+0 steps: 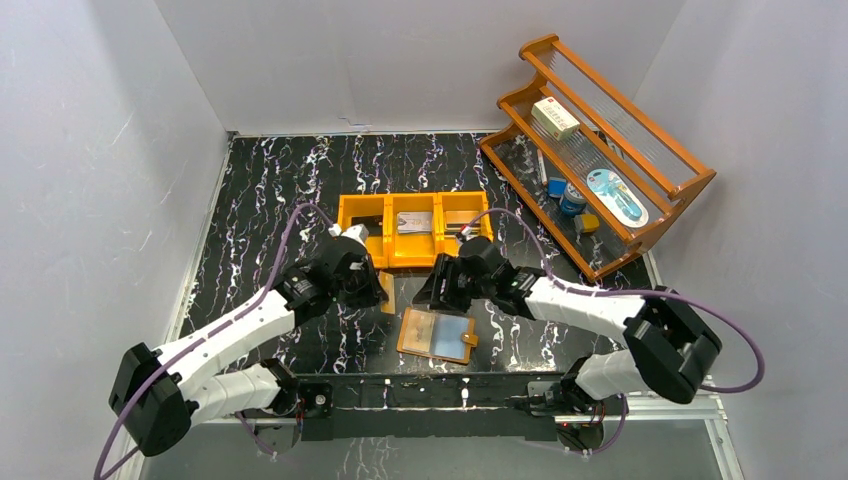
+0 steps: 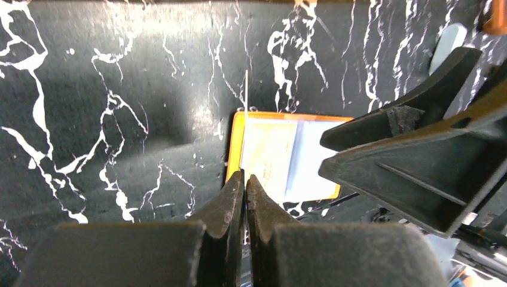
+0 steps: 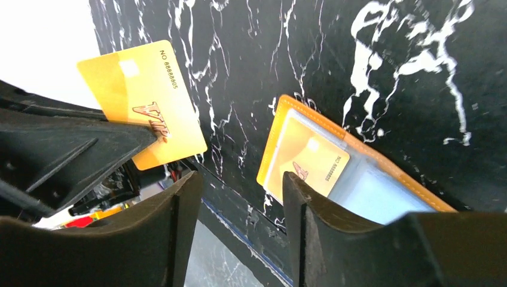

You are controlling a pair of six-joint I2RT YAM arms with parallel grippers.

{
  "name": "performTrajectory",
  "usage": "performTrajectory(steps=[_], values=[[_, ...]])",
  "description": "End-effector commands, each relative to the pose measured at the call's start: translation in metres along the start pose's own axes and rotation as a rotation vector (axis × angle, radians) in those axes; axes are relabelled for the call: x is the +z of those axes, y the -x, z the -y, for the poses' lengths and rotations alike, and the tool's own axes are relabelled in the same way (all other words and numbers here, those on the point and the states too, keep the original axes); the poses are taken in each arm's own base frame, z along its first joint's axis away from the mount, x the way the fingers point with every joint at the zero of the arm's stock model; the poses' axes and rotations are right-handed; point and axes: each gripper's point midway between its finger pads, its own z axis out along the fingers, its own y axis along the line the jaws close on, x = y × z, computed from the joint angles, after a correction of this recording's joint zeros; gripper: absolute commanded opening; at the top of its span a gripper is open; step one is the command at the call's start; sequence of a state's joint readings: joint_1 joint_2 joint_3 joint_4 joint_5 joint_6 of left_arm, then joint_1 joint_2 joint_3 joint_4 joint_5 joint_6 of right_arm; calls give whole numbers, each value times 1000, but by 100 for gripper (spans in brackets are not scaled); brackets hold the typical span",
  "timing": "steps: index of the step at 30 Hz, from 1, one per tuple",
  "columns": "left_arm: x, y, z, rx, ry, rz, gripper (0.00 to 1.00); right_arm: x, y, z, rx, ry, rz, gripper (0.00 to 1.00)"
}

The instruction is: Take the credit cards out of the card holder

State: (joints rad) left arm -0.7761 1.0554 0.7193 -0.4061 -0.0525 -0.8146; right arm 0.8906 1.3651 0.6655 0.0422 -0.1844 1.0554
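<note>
From above: open flat near the front edge of the black white-veined table (image 1: 260, 190), a tan-orange folding leather-like card holder (image 1: 437, 335), clear sleeves facing up. Just beyond it, left tool (image 1: 382, 298) and right tool (image 1: 425, 295) close together, both short of the orange three-compartment plastic bin (image 1: 413, 225).

From the right wrist: right tool apart, nothing between its fingers, poised over the near edge of the card holder. Off to one side, clear of the wallet and raised off the table, a gold plastic card (image 3: 143, 101) clamped at one long edge by the left tool. Tucked in the nearest sleeve, a second gold card (image 3: 311, 161), not yet touched.

From the left wrist: left tool pressed together on the gold plastic card, seen edge-on as a thin pale line above the tips. Card holder straight ahead, right tool just beside it.

Judged from this: one card out, at least one left inside. To do the next pull well, set the gold plastic card down away from the wallet first. Then bring the right tool low and flat to the sleeve's open edge, nip only the exposed rim of the second gold card, and draw along the sleeve rather than upward. Hold the leaf down with the freed left tool, or the whole light wallet will likely drag along.
</note>
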Motion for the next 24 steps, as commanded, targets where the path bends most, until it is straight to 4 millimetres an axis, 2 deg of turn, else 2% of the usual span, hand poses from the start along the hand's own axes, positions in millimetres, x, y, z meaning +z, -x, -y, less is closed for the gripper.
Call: performTrajectory(steps=[1,7,10,15,20,24], values=[[-10,29,24,-34,-152,32,0,-19,34,-8,-44,16,135,64],[-32,47,57,-61,-451,37,0,-52,70,-14,-39,121,279,70],[-41,48,73,-31,-562,19,0,-68,78,-17,-29,185,277,70],[-52,45,96,-26,-741,-2,0,-87,79,-33,-49,349,238,69],[-60,48,105,-30,-816,16,0,-105,74,-65,-99,509,213,66],[-67,50,114,-58,-880,15,0,-110,69,-76,-104,592,185,66]])
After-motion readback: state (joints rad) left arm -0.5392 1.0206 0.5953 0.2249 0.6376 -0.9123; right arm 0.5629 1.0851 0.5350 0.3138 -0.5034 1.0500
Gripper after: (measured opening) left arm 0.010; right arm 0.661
